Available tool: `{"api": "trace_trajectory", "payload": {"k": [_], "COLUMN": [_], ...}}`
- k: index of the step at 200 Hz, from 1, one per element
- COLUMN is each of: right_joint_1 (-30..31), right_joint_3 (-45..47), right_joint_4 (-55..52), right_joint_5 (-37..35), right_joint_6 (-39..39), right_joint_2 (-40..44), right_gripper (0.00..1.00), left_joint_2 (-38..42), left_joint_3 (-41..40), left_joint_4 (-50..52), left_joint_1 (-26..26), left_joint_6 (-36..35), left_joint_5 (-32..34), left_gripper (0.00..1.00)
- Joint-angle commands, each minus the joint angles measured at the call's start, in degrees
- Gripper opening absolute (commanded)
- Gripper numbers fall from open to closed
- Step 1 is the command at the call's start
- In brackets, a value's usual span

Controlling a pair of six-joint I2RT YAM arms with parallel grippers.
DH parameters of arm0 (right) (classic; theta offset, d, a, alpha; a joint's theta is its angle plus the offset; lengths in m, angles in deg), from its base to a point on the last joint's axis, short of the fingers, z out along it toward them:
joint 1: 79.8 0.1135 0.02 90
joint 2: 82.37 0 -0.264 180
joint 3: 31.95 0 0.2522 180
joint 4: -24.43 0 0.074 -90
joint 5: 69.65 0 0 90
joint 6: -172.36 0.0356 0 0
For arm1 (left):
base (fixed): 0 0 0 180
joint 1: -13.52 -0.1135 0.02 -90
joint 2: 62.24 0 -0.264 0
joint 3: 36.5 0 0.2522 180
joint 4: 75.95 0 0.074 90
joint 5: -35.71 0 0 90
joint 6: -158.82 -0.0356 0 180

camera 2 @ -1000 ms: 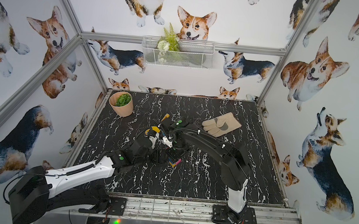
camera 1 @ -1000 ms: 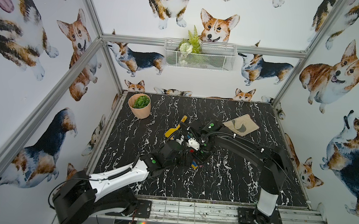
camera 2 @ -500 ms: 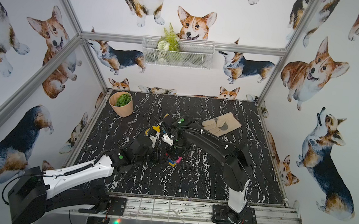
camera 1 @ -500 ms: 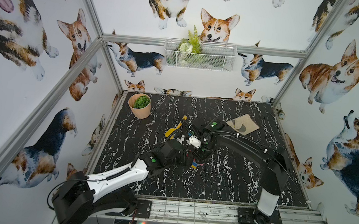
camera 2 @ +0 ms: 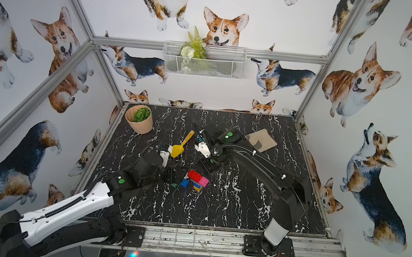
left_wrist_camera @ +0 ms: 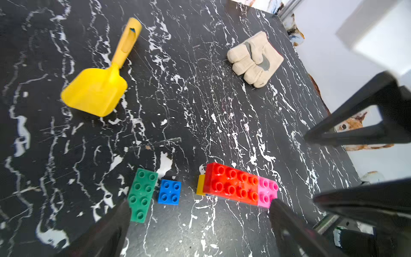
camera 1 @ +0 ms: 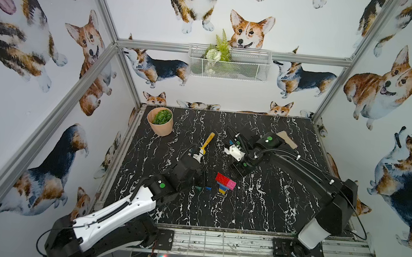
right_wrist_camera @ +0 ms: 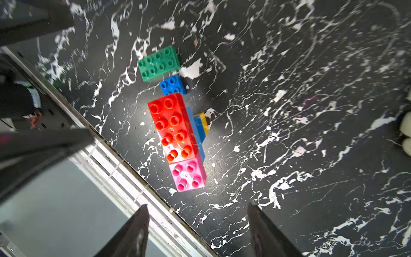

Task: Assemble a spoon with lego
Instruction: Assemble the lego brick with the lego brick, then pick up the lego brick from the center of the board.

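Left wrist view, red-pink spoon (left_wrist_camera: 231,187), green brick (left_wrist_camera: 141,194), blue brick (left_wrist_camera: 169,191) alongside

One spoon (left_wrist_camera: 231,185), one green brick (left_wrist_camera: 142,194), one blue brick (left_wrist_camera: 169,191) — plus one shovel (left_wrist_camera: 95,91), one glove (left_wrist_camera: 255,59).
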Motion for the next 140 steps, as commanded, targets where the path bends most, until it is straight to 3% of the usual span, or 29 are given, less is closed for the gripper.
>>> {"api": "trace_trajectory", "payload": {"k": [1, 42, 102, 140], "right_joint_1": [-1.2, -5.8, -10.8, -12.4], "right_joint_3": [1.7, 7.6, 15.1, 16.8], "right_joint_4": [4.0, 8.1, 12.6, 13.6], "right_joint_5": [1.4, 3.2, 5.8, 7.6], "right_joint_6": [2.4, 4.4, 3.5, 2.8], "right_joint_2": [3.6, 10.4, 16.4, 18.6], "right_gripper": [0.76, 0.84, 0.89, 0.89], "left_joint_2": [2.3, -1.9, -12.8, -20.8], "left_joint_3": [1.6, 2.0, 2.5, 4.5], "left_joint_4": [10.1, 15.9, 13.8, 13.3], "left_joint_1": [-2.8, -13.0, -13.0, -12.7], "left_joint_6": [-1.3, -5.4, -7.5, -9.7], "left_joint_5": [2.0, -7.0, -10.4, -10.5], "left_gripper": [1.0, 1.0, 1.0, 0.93]}}
